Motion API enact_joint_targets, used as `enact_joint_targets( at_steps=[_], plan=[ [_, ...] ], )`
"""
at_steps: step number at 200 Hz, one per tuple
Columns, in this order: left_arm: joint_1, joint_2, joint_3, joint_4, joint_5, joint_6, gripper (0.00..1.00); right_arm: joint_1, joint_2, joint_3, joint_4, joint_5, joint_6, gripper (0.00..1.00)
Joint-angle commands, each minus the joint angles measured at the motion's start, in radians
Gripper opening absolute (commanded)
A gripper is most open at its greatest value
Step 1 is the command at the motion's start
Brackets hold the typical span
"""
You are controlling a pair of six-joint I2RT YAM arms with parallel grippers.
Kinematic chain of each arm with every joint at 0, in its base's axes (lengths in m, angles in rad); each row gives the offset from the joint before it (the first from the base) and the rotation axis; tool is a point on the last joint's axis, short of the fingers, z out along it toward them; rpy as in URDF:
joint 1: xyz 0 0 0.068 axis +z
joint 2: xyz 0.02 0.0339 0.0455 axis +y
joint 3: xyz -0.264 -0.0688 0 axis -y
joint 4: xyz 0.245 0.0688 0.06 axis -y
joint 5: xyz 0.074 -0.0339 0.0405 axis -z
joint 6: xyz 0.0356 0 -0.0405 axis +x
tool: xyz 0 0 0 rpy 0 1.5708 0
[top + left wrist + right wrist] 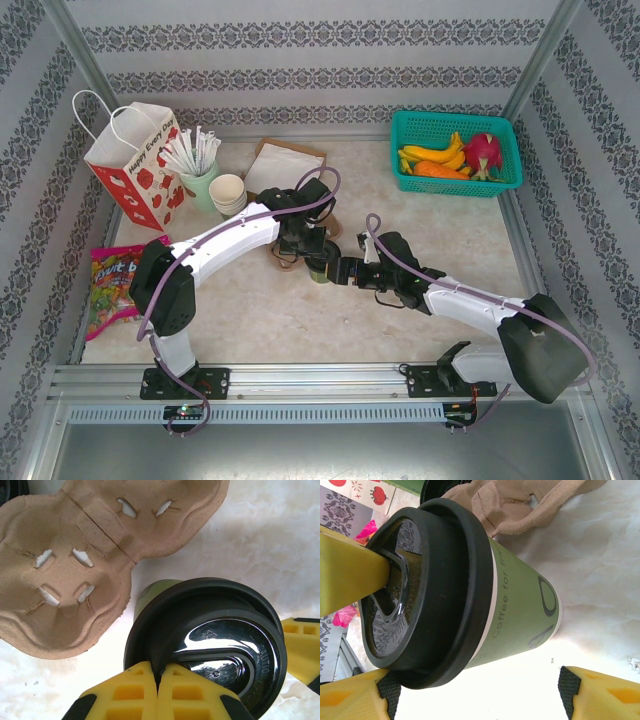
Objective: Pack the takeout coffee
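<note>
- Top external: cup (320, 270) stands centre, just beside the carrier (288, 245) and well apart from the bag (135, 165) at far left. L gripper (312, 252) sits over it, and R gripper (343, 270) is at its right side.
- Left wrist: L fingers (132, 692) are shut, tips together, pressing on the lid (215, 635) near its rim. They hold nothing; prob. just pinning the cup. The carrier lies beside the cup, not under it.
- Right wrist: R jaws stand wide, the cup not yet between the pads. One pad is close by the lid rim and the other is apart from the cup wall. No grip yet, as I read it.
- Step in hand, I reckon: R takes the cup while L steadies it. To do it well:
  - Set pads on the paper wall below the lid, not on the rim, which could pop the lid off.
  - Squeeze gently, since a paper cup dents.
  - Keep the cup upright.
  - Lift L off only once R's hold is firm, then carry the cup level to the bag.
</note>
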Motion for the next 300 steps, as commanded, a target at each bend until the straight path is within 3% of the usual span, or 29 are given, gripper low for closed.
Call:
enact_joint_targets(
  at_steps=[1,70,105,142,229,257,300],
  plan=[
    [-0.016,0.088,-0.064,-0.059,0.024,0.018,0.00,-0.019,0.037,-0.041,-0.194,0.224,0.020,0.82],
    [-0.016,0.091,-0.039,-0.076,0.012,0.029,0.00,-0.122,-0.039,-0.043,-0.223,0.123,-0.001,0.82],
    [-0.016,0.088,0.017,-0.080,0.023,0.021,0.15,-0.124,-0.116,-0.006,-0.211,0.045,-0.058,0.85],
    [-0.016,0.089,0.084,-0.097,0.011,0.027,0.20,-0.128,-0.167,0.036,-0.205,-0.009,-0.085,0.91],
    [-0.016,0.069,0.134,-0.083,0.040,0.035,0.27,-0.131,-0.058,0.157,-0.169,-0.087,0.018,0.96],
    [-0.012,0.033,0.127,-0.054,0.060,0.039,0.37,-0.129,-0.040,0.165,-0.171,-0.081,0.013,0.98],
    [0.004,-0.017,0.105,-0.046,0.017,0.031,0.43,-0.123,-0.040,0.168,-0.178,-0.078,-0.023,0.98]
  ],
)
